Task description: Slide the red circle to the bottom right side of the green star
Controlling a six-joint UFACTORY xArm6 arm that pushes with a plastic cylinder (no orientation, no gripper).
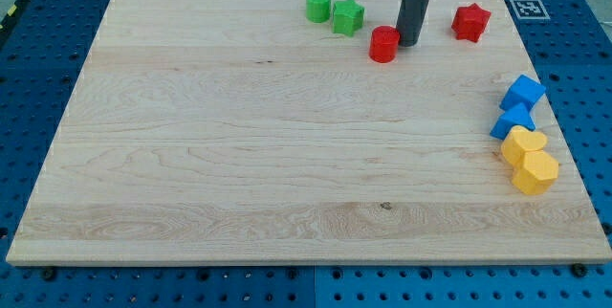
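Nearest the view's bottom, at the right edge of the wooden board (pixel 239 184), lay two yellow blocks (pixel 530 159) touching each other, their shapes not clear. Just above them sat two blue blocks (pixel 517 105), also touching, the lower one meeting the upper yellow block.

Farther up, in the upper middle of the frame, stood the red circle (pixel 384 44): a short, plain red cylinder, upright on its flat face, its round top lighter than its side. Being round, it showed no heading; its only axis ran vertically, out of the board.

My tip (pixel 409 43) rested on the board against the circle's right side, the dark rod rising straight out of the frame's top. The rod carried nothing and has no jaws, so it merely touched the block.

The green star (pixel 348 16) lay up and to the left of the circle, near but apart from it. A green cylinder (pixel 318 5) sat just left of the star. A red star (pixel 470 22) lay to the right of my rod, apart from it.
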